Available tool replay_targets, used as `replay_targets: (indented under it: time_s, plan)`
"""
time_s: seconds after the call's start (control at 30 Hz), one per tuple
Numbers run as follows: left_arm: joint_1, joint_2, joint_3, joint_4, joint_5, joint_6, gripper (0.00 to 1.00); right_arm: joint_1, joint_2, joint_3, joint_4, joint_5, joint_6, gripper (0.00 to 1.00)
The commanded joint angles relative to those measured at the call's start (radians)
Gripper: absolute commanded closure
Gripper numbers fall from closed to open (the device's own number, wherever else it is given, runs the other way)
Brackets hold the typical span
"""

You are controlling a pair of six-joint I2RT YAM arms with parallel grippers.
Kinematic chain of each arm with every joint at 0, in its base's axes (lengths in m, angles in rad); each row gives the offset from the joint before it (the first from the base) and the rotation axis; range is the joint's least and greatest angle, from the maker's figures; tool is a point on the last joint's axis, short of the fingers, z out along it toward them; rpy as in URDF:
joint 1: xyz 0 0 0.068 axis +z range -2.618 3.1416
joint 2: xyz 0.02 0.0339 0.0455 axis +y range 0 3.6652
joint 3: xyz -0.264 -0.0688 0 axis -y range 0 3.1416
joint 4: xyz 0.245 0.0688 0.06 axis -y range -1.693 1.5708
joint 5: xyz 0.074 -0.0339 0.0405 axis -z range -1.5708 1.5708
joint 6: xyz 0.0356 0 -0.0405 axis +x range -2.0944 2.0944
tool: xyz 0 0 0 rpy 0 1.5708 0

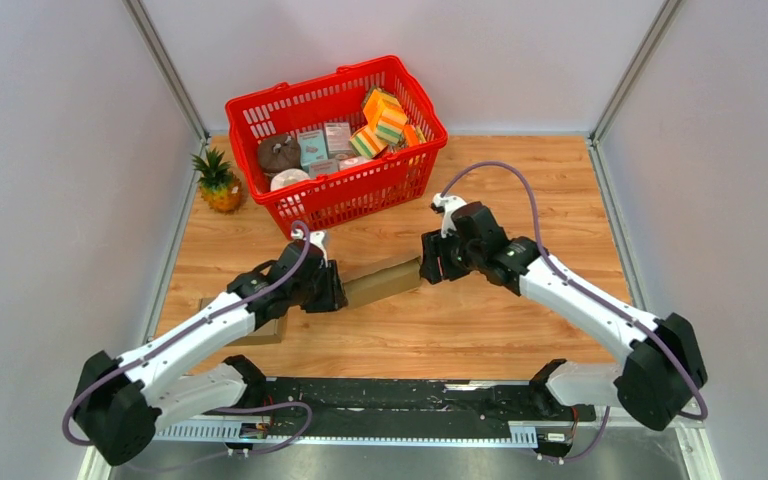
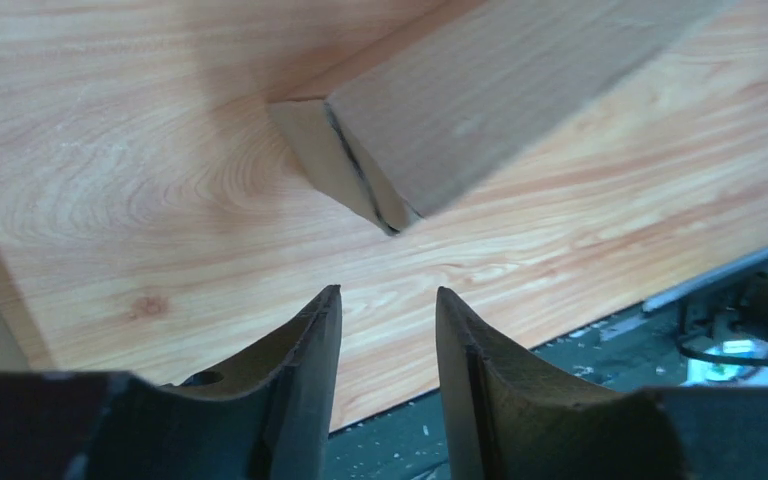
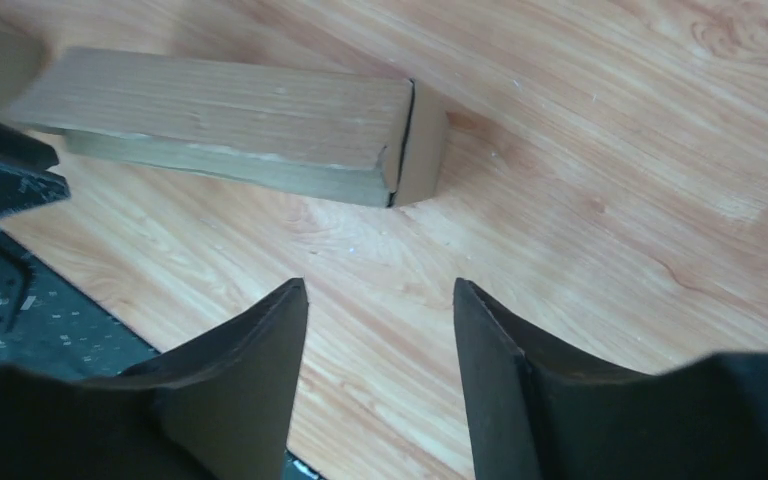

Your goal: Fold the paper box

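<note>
Just beyond paper box, basket beside pineapple

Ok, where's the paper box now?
In the top view the paper box lies mid-table between the left gripper and right gripper, in front of the red basket.

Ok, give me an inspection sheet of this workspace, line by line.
Surface: wooden table, light grain.
Job's things: paper box lying flat between the arms, both ends closed; cardboard piece partly under the left arm.
Clutter: red basket of goods at the back; pineapple beside it.
Jaws: left jaws open, empty; right jaws open, empty; each faces a box end.
Cables: purple cables looped along both arms, off the box.
Surroundings: grey walls on three sides.
</note>
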Motion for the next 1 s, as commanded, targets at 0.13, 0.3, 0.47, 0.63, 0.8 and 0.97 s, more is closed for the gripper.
replay_targets:
  time_s: [0.13, 0.3, 0.47, 0.63, 0.8, 0.97]
  plan:
    - [0.087, -0.097, 0.159, 0.026, 0.173, 0.016, 0.57, -0.104, 0.07, 0.199, 0.027, -0.302, 0.108, 0.45]
    - [0.126, 0.043, 0.175, 0.221, 0.262, -0.022, 0.78, -0.147, 0.161, 0.151, 0.289, -0.447, 0.2, 0.87]
    - [0.127, 0.121, 0.065, 0.321, 0.231, -0.028, 0.86, -0.171, 0.246, 0.033, 0.486, -0.515, 0.208, 1.0]
    - [0.127, 0.111, -0.08, 0.388, 0.238, -0.042, 0.88, -0.185, 0.262, -0.125, 0.609, -0.54, 0.247, 1.0]
    - [0.127, 0.046, -0.02, 0.3, 0.218, -0.011, 0.82, -0.199, 0.231, -0.107, 0.602, -0.576, 0.267, 1.0]
    - [0.127, 0.012, 0.056, 0.241, 0.246, -0.002, 0.73, -0.211, 0.194, -0.083, 0.579, -0.601, 0.252, 1.0]
